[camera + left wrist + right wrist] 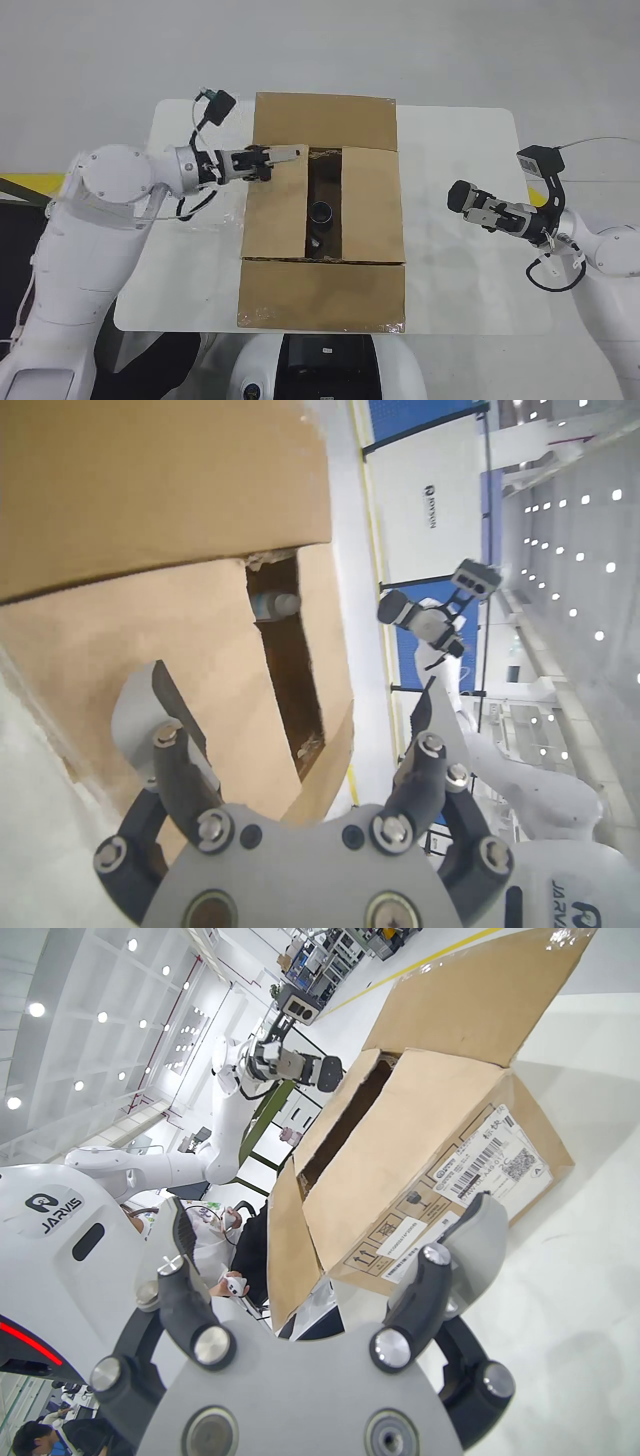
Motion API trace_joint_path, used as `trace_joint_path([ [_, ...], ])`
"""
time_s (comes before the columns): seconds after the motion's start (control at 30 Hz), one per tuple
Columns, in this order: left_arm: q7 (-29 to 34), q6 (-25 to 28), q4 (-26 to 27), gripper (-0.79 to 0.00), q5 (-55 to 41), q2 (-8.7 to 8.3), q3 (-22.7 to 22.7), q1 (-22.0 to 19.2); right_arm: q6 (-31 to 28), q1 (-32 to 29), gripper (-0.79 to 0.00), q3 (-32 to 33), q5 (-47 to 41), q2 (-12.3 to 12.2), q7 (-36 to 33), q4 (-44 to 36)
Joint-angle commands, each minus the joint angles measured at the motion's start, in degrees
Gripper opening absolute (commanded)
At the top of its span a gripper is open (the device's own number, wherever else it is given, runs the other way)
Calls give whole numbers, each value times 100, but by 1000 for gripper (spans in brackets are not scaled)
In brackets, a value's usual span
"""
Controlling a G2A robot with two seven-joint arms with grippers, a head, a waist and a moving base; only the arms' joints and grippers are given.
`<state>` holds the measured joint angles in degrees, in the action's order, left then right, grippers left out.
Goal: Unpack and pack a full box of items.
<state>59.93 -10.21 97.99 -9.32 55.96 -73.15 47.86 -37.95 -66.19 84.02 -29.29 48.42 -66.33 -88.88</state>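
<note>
Cardboard box (372, 200) part-open; left pincer (292, 153) apart, level above it; right pincer (458, 195) apart, clear of box.

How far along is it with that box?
Barely started. Done: the outer flaps of the cardboard box are folded open. In hand: the left gripper, open, is at an inner flap; the right gripper hangs open beside the box. Left: the inner flaps mostly cover the contents, so the bottle seen through the gap and everything else must come out, then go back.
</note>
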Motion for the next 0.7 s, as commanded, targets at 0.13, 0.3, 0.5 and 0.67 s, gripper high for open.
trace_joint_path([
  [0.13, -715, 273, -51, 0, -516, -5, -449, 161, 0, 0, 0, 0, 0, 0, 0, 0],
  [0.3, -1295, 568, -307, 0, -532, 12, -562, 183, 0, 0, 0, 0, 0, 0, 0, 0],
  [0.5, -1743, 855, -750, 0, -259, 45, -459, -14, 0, 0, 0, 0, 0, 0, 0, 0],
  [0.67, -1800, 839, -1247, 0, -42, 84, -251, -382, 0, 0, 0, 0, 0, 0, 0, 0],
])
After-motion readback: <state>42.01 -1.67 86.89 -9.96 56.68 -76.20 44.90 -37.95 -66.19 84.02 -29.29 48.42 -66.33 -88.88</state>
